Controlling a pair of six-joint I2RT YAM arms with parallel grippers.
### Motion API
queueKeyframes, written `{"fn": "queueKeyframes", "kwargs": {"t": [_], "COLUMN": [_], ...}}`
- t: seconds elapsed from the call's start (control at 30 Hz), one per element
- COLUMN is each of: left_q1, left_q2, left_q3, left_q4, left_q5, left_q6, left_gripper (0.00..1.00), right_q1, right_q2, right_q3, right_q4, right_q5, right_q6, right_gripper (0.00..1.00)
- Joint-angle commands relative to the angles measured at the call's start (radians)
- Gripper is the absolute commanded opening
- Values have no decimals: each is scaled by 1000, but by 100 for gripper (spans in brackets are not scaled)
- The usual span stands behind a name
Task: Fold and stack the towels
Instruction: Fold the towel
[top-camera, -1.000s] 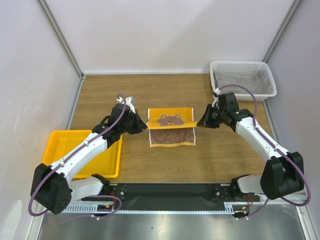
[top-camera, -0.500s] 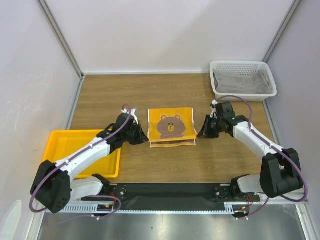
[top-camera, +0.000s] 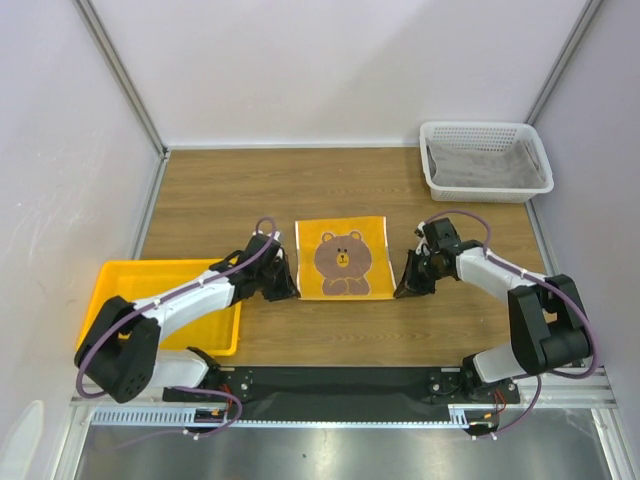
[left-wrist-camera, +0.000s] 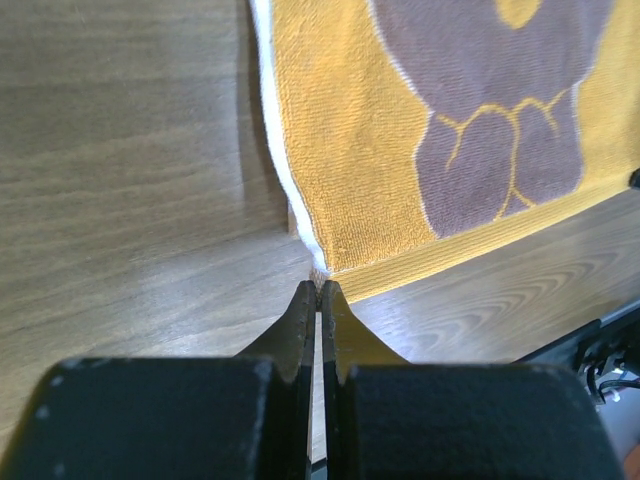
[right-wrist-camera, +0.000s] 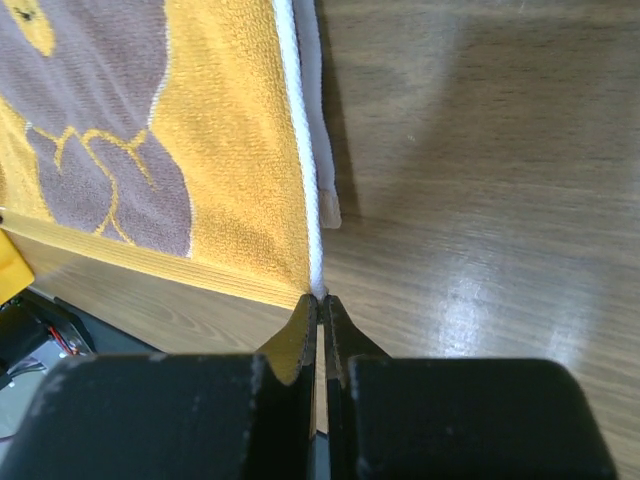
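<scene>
The yellow-orange bear towel (top-camera: 345, 260) lies folded flat in the middle of the table, bear face up. My left gripper (top-camera: 291, 291) is low at the towel's near left corner. In the left wrist view the gripper (left-wrist-camera: 319, 286) is shut, with the white-edged corner of the towel (left-wrist-camera: 350, 150) pinched at its tips. My right gripper (top-camera: 401, 290) is at the near right corner, and in the right wrist view it (right-wrist-camera: 318, 298) is likewise shut on the towel's (right-wrist-camera: 230, 180) corner. A grey towel (top-camera: 487, 166) lies in the white basket. The plain yellow towel is out of view.
The white mesh basket (top-camera: 486, 128) stands at the far right corner. A yellow plastic tray (top-camera: 125, 285) sits at the near left, beside the left arm. Walls close the table on the left, back and right.
Both grippers have drawn the towel's upper layer toward the near edge and down, so the fold now lies flat with the whole bear showing.
</scene>
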Motion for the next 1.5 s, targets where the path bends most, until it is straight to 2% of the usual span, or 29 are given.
{"fn": "queueKeyframes", "kwargs": {"t": [0.0,0.2,0.3,0.33,0.37,0.43,0.47,0.5,0.53,0.63,0.7,0.73,0.9,0.97,1.1,1.27,1.33,1.47], "left_q1": [8,5,5,3,5,3,3,3,5,8,9,14,60,89,126,141,146,164], "left_q2": [24,62,81,81,78,62,56,50,45,61,84,120,257,327,438,515,554,619], "left_q3": [-3,10,30,35,46,66,96,116,141,274,378,409,587,641,728,754,762,780], "left_q4": [-47,-60,-93,-106,-114,-152,-166,-180,-213,-269,-272,-265,-235,-214,-205,-94,-70,-53], "left_q5": [-52,-47,-60,-58,-60,-72,-78,-87,-102,-136,-167,-178,-147,-106,-81,-63,-70,-78], "left_q6": [10,17,34,43,48,67,76,86,108,151,181,189,186,177,145,120,108,82], "left_gripper": [0,0,8,18,23,34,38,42,50,58,63,67,75,77,77,70,63,56], "right_q1": [-10,-10,-10,-8,-10,-8,-8,-5,-5,-4,-2,-2,-8,-25,-39,-42,-50,-63], "right_q2": [20,53,64,64,67,64,55,52,49,35,32,32,89,142,248,453,497,572], "right_q3": [-1,25,42,52,63,104,121,144,192,279,364,388,479,497,529,663,693,744], "right_q4": [-2,-7,-19,-26,-36,-69,-85,-114,-131,-195,-215,-211,-79,-25,149,168,165,180], "right_q5": [86,82,83,83,80,76,71,65,54,31,23,28,89,120,108,69,50,45], "right_q6": [-48,-51,-57,-57,-60,-68,-68,-71,-72,-81,-86,-84,-39,35,80,34,24,26], "right_gripper": [0,0,0,0,4,20,30,48,52,67,72,72,74,74,72,65,59,56]}}
